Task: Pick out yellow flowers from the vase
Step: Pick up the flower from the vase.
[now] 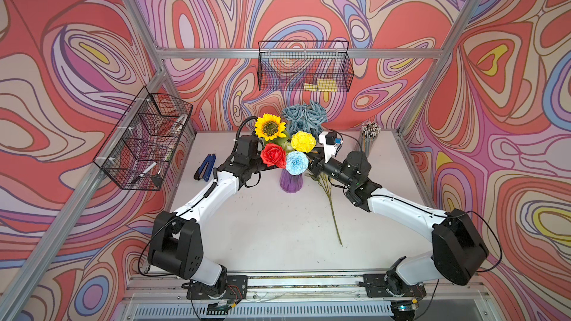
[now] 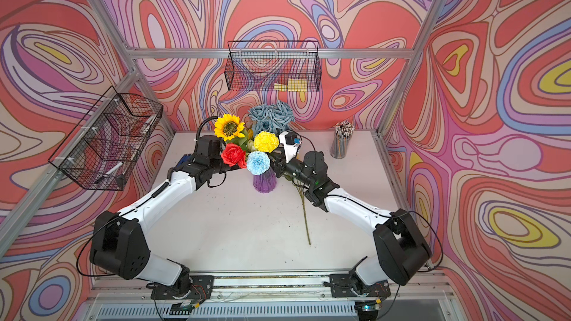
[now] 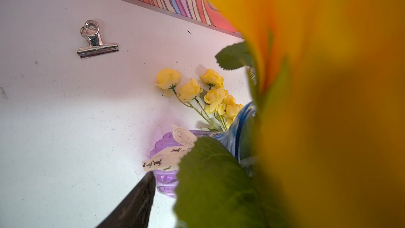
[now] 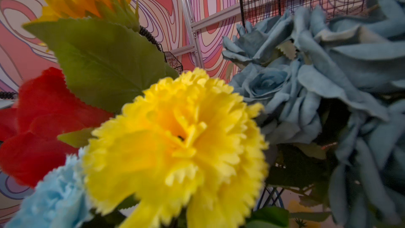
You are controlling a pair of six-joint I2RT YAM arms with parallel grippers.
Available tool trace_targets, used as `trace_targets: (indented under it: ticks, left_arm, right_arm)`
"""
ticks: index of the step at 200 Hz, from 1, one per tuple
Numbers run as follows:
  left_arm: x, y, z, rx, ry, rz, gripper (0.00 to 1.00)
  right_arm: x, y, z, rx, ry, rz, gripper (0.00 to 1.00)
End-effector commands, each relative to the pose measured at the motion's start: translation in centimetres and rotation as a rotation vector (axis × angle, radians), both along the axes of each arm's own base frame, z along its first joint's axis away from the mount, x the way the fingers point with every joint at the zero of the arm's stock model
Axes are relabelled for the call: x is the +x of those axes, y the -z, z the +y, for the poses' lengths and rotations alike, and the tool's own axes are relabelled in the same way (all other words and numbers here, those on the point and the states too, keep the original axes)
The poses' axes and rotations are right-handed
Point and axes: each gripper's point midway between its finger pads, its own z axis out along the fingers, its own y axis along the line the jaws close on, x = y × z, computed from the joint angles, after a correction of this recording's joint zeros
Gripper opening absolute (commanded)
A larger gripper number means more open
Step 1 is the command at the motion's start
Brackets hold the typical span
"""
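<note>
The purple ribbed vase (image 1: pixel 292 182) (image 2: pixel 264 182) stands mid-table. It holds a sunflower (image 1: pixel 271 127), a yellow carnation (image 1: pixel 303 142) (image 4: pixel 179 141), a red rose (image 1: pixel 273 155) and a light blue carnation (image 1: pixel 296 163). A spray of yellow roses (image 3: pixel 210 97) lies on the table right of the vase, its stem (image 1: pixel 332 208) running toward the front. My left gripper (image 1: pixel 259 166) sits under the red rose at the vase. One finger (image 3: pixel 140 196) shows in front of the vase and a leaf hides the other. My right gripper (image 1: pixel 311 158) is just below the yellow carnation, its fingers hidden.
A bunch of grey-blue roses (image 1: pixel 304 115) stands behind the vase. Also on the table are a blue stapler (image 1: pixel 204 165) at the left, a cup of pencils (image 1: pixel 369 140) at the back right, and a metal clip (image 3: pixel 96 44). Wire baskets (image 1: pixel 304 67) (image 1: pixel 145 140) hang on the walls.
</note>
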Motion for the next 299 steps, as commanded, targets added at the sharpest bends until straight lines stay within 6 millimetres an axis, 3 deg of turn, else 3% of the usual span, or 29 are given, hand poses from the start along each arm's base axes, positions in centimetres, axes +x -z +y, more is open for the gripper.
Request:
trace_targets:
  ticks: [1,27,75,121,179,222,280,299]
  left_arm:
    - [-0.3,1.0,0.5,0.02,-0.003,0.028,0.72]
    - [-0.3,1.0,0.6,0.023,-0.004,0.026,0.72]
    - [-0.3,1.0,0.7,0.027,-0.006,0.025,0.72]
    - [-0.3,0.8,0.8,0.035,-0.007,0.018,0.72]
    - [-0.4,0.5,1.0,0.047,-0.011,0.01,0.72]
    - [-0.4,0.7,1.1,0.053,-0.014,0.013,0.72]
    - [-0.3,0.7,1.1,0.059,-0.011,0.008,0.72]
    - [-0.4,0.5,1.1,0.059,-0.006,0.004,0.72]
  right_arm:
    - [0.3,-0.3,-0.1,-0.023,0.028,-0.009,0.14]
    - [0.3,-0.7,-0.1,-0.025,0.028,-0.02,0.0]
    - [-0.2,-2.5,-0.2,-0.023,0.024,-0.059,0.0]
    - [-1.3,-5.6,-1.5,-0.035,0.055,-0.108,0.0]
    - [-1.2,-8.7,-3.3,-0.143,0.155,-0.126,0.0]
    - [-0.9,-12.0,-5.5,-0.215,0.265,-0.094,0.0]
    - [-3.1,-17.4,-9.5,-0.178,0.384,-0.082,0.0]
    - [-2.8,-17.4,-11.6,-0.22,0.489,0.005,0.0]
